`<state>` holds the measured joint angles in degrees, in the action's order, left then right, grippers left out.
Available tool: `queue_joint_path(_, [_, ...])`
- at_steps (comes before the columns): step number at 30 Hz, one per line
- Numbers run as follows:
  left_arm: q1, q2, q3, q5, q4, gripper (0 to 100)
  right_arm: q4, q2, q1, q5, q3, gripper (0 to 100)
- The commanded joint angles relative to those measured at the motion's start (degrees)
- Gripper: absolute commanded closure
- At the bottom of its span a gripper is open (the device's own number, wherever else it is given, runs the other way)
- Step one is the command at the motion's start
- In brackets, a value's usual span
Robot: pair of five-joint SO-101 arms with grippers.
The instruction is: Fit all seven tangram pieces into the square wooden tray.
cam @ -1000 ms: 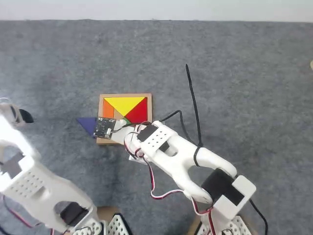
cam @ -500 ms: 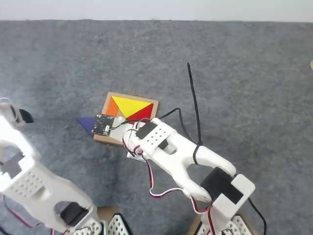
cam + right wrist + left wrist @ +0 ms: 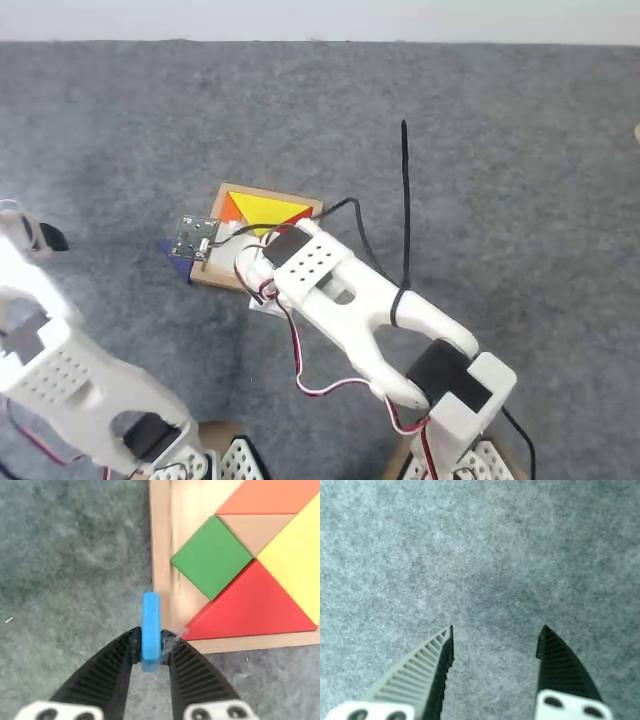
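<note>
The square wooden tray holds a green square, a tan triangle, an orange piece, a yellow triangle and a red triangle. My right gripper is shut on a light blue piece held on edge, just outside the tray's rim near a corner. In the high view the right arm's wrist covers part of the tray. A dark blue triangle lies on the carpet beside the tray. My left gripper hangs open over bare carpet.
Grey carpet covers the whole table. A black cable rises from the right arm past the tray's right side. The left arm stands at the near left. A white part of the right gripper shows under the right arm.
The tray has turned clockwise and sits askew. The right wrist has shifted left and slightly farther away. The left arm has kept still.
</note>
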<state>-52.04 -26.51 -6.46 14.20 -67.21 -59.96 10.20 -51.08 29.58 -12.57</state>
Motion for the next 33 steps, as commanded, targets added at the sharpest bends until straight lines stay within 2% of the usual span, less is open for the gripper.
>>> queue_joint_path(1, [0.09, 0.44, -2.07, 0.35, 0.70, 74, 1.98, -0.13, 0.13, 0.00, 2.11, 96.9])
queue_joint_path(10, [0.00, 0.44, -2.07, 0.35, 0.53, 74, 8.66, 4.35, 0.22, 0.44, 2.20, 96.9])
queue_joint_path(20, [0.00, 0.44, -2.07, 0.35, 0.53, 74, 5.14, 4.79, 4.00, 0.53, 7.03, 96.9])
queue_joint_path(33, [0.00, 0.44, -2.07, 0.35, 0.53, 74, 4.97, 5.76, 0.75, 0.53, 7.65, 96.9])
